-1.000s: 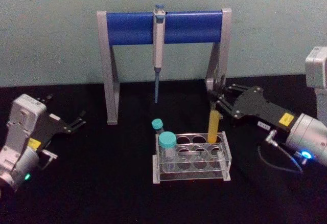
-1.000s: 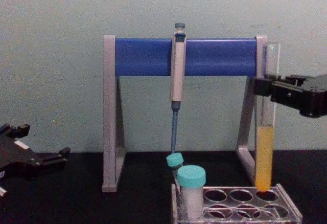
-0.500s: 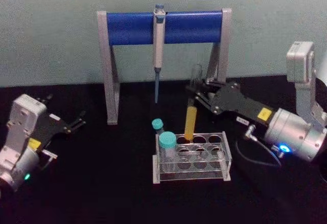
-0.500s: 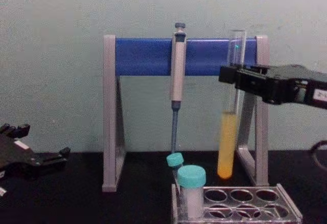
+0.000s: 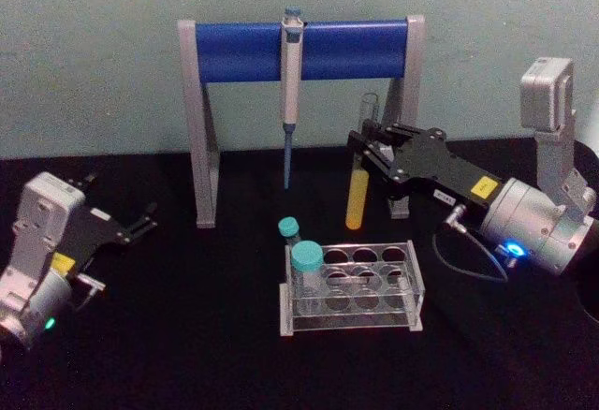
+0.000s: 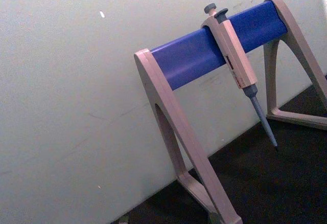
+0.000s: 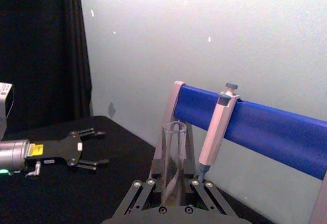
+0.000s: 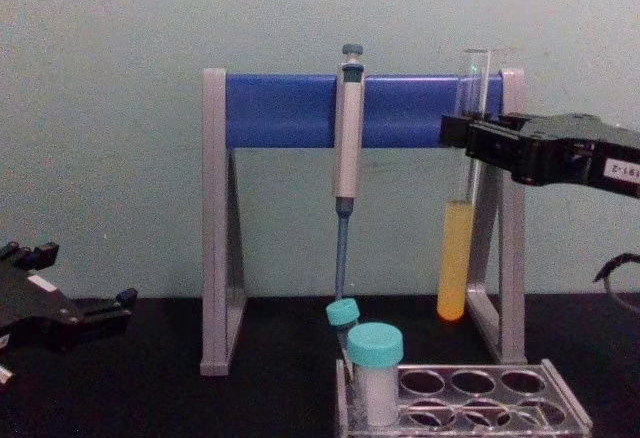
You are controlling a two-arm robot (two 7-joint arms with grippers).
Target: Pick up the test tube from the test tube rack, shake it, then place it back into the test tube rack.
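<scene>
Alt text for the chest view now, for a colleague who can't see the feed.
The right gripper holds the test tube nearly upright in the air, clear above the test tube rack. Behind, a grey pipette hangs on a blue-barred stand; the left gripper sits open at the left edge.

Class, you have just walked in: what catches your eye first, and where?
The test tube of yellow-orange liquid, held in the air by the right gripper, out of the test tube rack. Behind it stands the blue-barred pipette stand; the left gripper rests open at left.
</scene>
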